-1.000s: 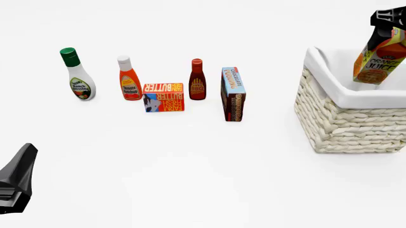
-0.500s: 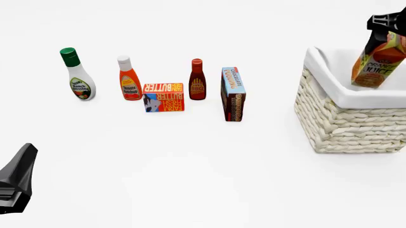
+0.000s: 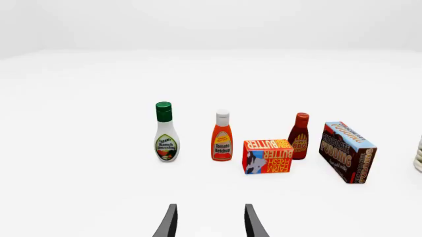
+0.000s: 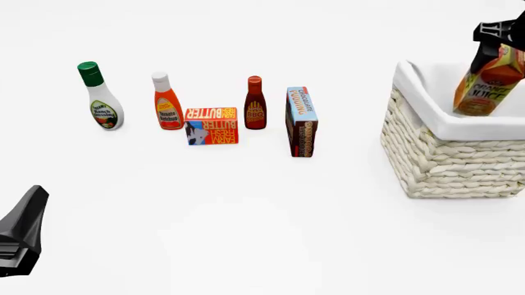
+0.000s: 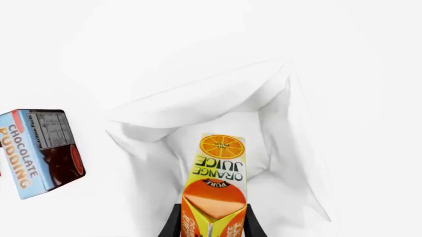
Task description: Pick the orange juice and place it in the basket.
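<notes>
Orange juice being lowered into the basket

The orange juice (image 4: 486,83) is being held tilted over the open basket (image 4: 447,161), clamped at its top by the right end effector (image 5: 212,224). It should be lowered centred, clear of the lining, before being released. The left end effector (image 3: 209,222) is being kept apart, idle.
</notes>
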`<state>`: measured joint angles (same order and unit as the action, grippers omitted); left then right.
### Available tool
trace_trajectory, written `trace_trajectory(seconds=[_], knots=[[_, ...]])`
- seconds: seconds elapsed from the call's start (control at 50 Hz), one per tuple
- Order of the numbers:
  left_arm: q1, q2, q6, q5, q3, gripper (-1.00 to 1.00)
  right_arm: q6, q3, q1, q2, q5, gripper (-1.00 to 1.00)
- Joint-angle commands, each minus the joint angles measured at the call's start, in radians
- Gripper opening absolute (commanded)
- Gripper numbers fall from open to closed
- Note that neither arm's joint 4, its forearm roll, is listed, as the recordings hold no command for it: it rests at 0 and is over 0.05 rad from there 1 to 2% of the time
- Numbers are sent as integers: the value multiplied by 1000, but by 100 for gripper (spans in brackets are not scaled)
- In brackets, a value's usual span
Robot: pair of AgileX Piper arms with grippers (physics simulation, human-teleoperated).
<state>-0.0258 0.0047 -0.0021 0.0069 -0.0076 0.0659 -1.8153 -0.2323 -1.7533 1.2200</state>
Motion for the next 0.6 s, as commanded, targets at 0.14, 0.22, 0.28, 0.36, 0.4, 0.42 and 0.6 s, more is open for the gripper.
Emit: trace_trajectory(seconds=[0.14, 0.22, 0.28, 0.36, 0.4, 0.42, 0.6], knots=[[8, 1, 0, -2, 1, 100, 38, 6, 6, -2, 0, -100], [8, 1, 0, -2, 1, 100, 38, 7, 3, -3, 0, -100], [8, 1, 0, -2, 1, 100, 36, 8, 1, -6, 0, -100], [8, 1, 0, -2, 1, 100, 33, 6, 0, -11, 0, -100], [8, 1, 0, -2, 1, 100, 41, 4, 6, -11, 0, -100], [8, 1, 0, -2, 1, 100, 41, 4, 6, -11, 0, -100], [8, 1, 0, -2, 1, 100, 33, 1, -4, -16, 0, -100]])
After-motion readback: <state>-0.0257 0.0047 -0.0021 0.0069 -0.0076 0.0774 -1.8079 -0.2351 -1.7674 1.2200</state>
